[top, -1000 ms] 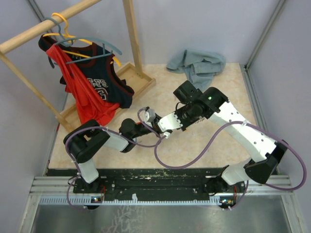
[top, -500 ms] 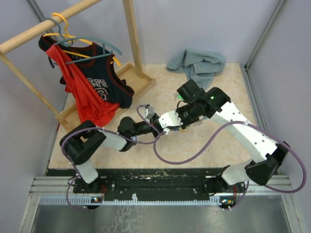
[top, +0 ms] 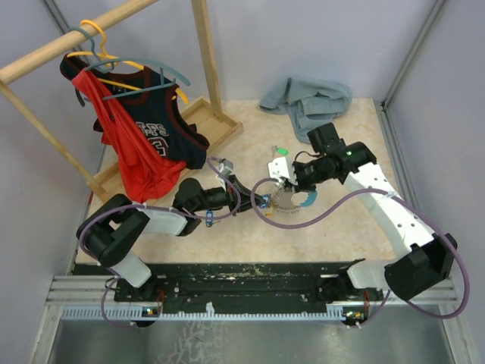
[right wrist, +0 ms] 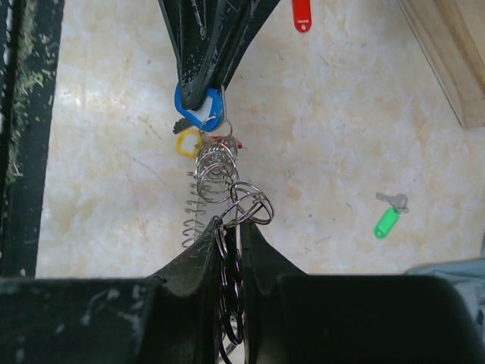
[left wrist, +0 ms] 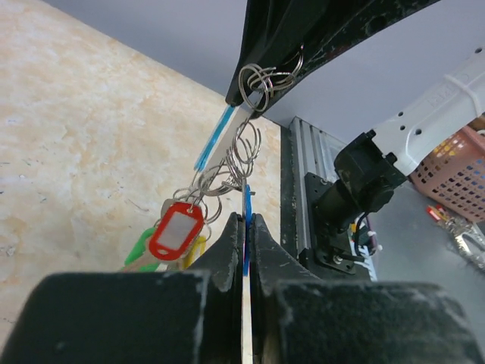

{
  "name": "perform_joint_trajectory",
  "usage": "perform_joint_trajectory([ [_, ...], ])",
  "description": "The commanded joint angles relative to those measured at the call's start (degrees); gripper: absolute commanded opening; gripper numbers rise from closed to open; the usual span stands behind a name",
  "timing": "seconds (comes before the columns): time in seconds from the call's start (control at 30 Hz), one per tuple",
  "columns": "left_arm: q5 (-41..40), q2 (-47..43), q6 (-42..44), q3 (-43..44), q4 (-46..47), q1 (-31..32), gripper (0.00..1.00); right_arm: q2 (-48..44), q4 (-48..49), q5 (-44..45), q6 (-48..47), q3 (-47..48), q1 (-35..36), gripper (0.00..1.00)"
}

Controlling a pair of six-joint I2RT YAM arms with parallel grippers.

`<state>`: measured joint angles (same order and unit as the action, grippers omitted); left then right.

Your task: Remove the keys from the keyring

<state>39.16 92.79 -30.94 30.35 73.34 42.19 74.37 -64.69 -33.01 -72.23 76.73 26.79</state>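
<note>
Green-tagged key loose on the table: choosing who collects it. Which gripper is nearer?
Right. The right gripper sits just beside the green-tagged key; the left gripper is farther, beyond the keyring.

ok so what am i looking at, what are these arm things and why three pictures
Two robot arms are bolted at the near edge of a table. One picture looks down from above. The other two come from a camera on each wrist, so each shows its own black fingers at the bottom and the other arm's gripper at the top. The left gripper is pinched on a blue tag. The right gripper grips the keyring, the bunch of rings and tags strung between them. A green tag with a key and a red tag lie loose on the table. Hanging jerseys and a cloth sit behind.
</note>
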Motion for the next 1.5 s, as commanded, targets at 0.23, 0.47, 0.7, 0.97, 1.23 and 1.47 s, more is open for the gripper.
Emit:
perform_joint_trajectory([
  [0.23,7.7,-3.6,-5.8,0.1,-1.9,-3.3,0.0,1.8,11.3,-24.7,3.8,-10.0,-10.6,0.0],
  [0.47,8.5,-7.5,-2.7,0.9,-10.1,-3.8,0.0,4.9,12.1,-28.7,3.6,-11.7,-12.3,0.0],
  [0.7,9.4,-10.3,-2.0,3.4,-17.1,-4.5,0.0,7.2,17.4,-29.8,9.6,-14.0,-13.1,0.08],
  [0.97,9.8,-13.2,-1.0,7.5,-27.4,-5.6,0.0,3.2,26.5,-26.1,19.0,-17.3,-13.4,0.51],
  [1.23,8.7,-16.8,5.9,16.3,-53.5,-6.1,0.0,-3.5,23.5,-35.3,14.2,-17.7,-14.1,0.56],
  [1.47,12.4,-14.2,3.9,19.7,-61.9,-7.4,0.0,-6.4,17.2,-41.0,5.7,-16.9,-14.1,0.57],
])
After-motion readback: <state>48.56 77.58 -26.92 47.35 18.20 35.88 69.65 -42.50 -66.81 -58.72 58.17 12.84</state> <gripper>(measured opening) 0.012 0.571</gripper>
